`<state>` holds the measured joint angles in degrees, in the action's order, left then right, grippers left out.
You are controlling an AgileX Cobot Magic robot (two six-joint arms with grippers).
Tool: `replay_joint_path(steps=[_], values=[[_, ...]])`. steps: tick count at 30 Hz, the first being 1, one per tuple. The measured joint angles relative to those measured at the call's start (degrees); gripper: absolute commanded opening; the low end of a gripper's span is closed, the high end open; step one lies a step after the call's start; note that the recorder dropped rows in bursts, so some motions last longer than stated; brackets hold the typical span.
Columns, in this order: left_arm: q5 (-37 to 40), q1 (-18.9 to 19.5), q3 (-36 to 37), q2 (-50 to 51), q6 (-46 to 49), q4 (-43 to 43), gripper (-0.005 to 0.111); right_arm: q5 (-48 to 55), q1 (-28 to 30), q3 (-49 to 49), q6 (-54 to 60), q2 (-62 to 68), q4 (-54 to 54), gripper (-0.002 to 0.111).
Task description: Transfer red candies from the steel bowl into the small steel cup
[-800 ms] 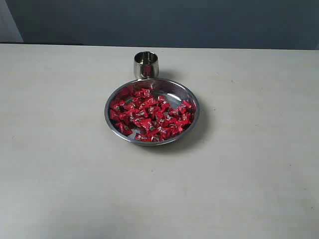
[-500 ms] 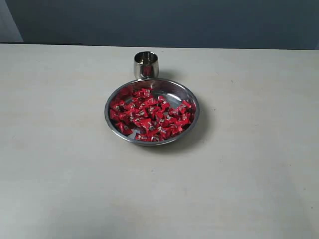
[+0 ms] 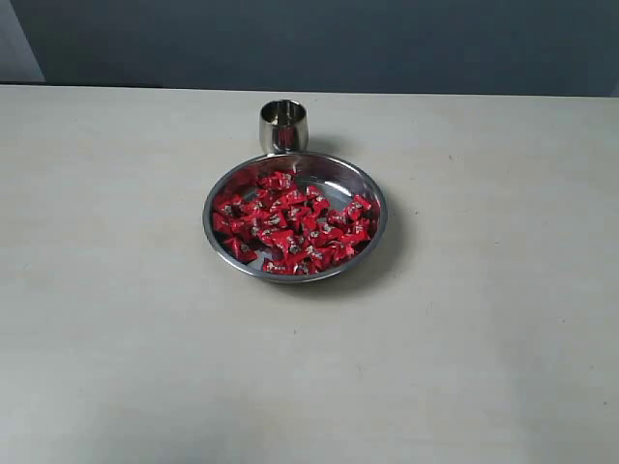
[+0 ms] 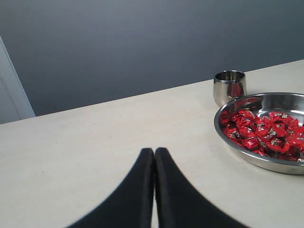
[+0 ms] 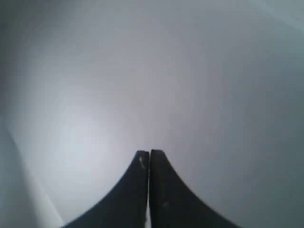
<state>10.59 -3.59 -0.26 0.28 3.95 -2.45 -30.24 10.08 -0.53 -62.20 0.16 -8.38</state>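
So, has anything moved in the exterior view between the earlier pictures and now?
Nothing has visibly changed. The red candies lie in the steel bowl as before, and the small steel cup stands in the same place close beside the bowl's rim.

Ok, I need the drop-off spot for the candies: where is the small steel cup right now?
In the exterior view the small steel cup stands upright just behind the steel bowl, by its far rim, slightly left of centre.
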Motion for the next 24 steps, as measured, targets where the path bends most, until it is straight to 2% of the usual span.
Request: replay_joint_path(steps=[4,8,11,17,21,24], values=[[0.0,0.0,0.0,0.0,0.0,0.0,0.002,2.1,0.0,0.0,-11.0,0.0,-18.3,0.002],[0.0,0.0,0.0,0.0,0.0,0.0,0.002,3.7,0.0,-1.1,-15.0,0.2,-27.0,0.002],[0.0,0.0,0.0,0.0,0.0,0.0,0.002,5.9,0.0,-6.3,-16.0,4.8,-35.4,-0.001],[0.0,0.0,0.0,0.0,0.0,0.0,0.002,6.0,0.0,-27.0,-23.9,28.1,-62.2,-0.001],[0.0,0.0,0.0,0.0,0.0,0.0,0.002,-0.5,0.0,-45.8,-36.1,48.7,-82.1,-0.001],[0.0,0.0,0.0,0.0,0.0,0.0,0.002,-5.7,-1.6,-58.5,-44.4,63.7,-88.1,-0.001]])
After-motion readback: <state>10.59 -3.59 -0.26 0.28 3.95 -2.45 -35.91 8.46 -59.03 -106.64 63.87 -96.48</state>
